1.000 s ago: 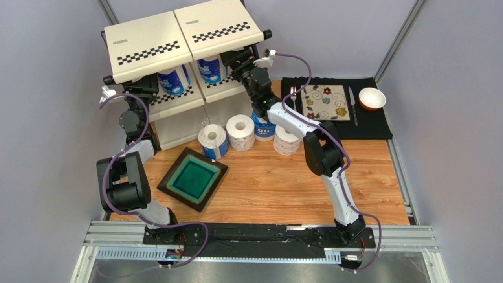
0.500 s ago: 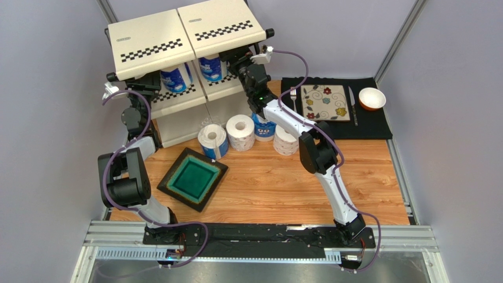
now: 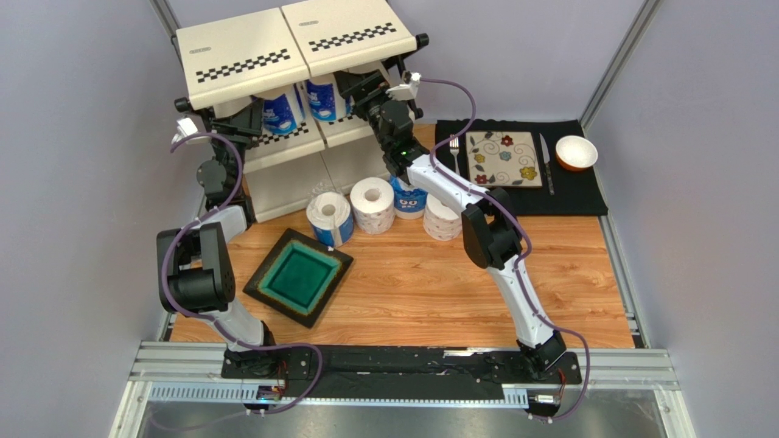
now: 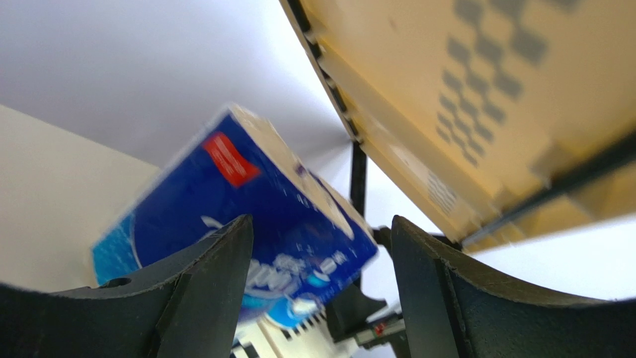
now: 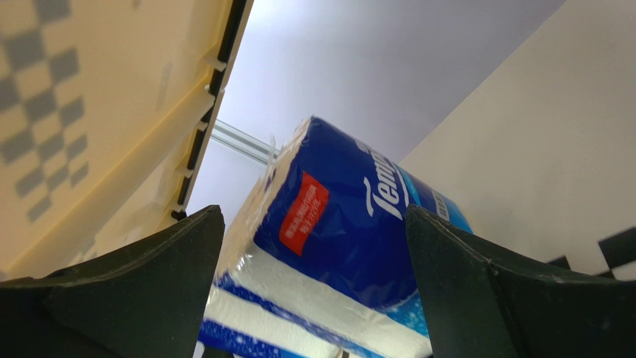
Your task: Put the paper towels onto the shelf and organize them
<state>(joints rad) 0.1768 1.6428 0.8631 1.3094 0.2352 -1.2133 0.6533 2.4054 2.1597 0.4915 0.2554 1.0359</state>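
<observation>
The shelf (image 3: 242, 59) stands at the far left, cream panels with checkered strips. Two blue-wrapped paper towels (image 3: 282, 109) (image 3: 322, 99) sit side by side on its middle tier. My left gripper (image 3: 249, 119) reaches in from the left, open, with the left roll (image 4: 224, 194) just ahead between its fingers (image 4: 209, 291) and a gap on the right side. My right gripper (image 3: 361, 91) comes in from the right, open wide, its fingers (image 5: 463, 291) flanking the right roll (image 5: 336, 224). Several more rolls (image 3: 329, 217) (image 3: 372, 203) (image 3: 443, 219) stand on the table in front of the shelf.
A teal square dish (image 3: 298, 276) lies on the wood near the left arm. At the back right, a black mat (image 3: 585, 196) carries a flowered plate (image 3: 501, 158), a fork (image 3: 454, 151), a knife (image 3: 546, 162) and a small bowl (image 3: 576, 152). Grey walls close in on both sides.
The shelf has slid right and away. Both grippers have gone with it, deeper under the top tier, and the left arm has stretched further out.
</observation>
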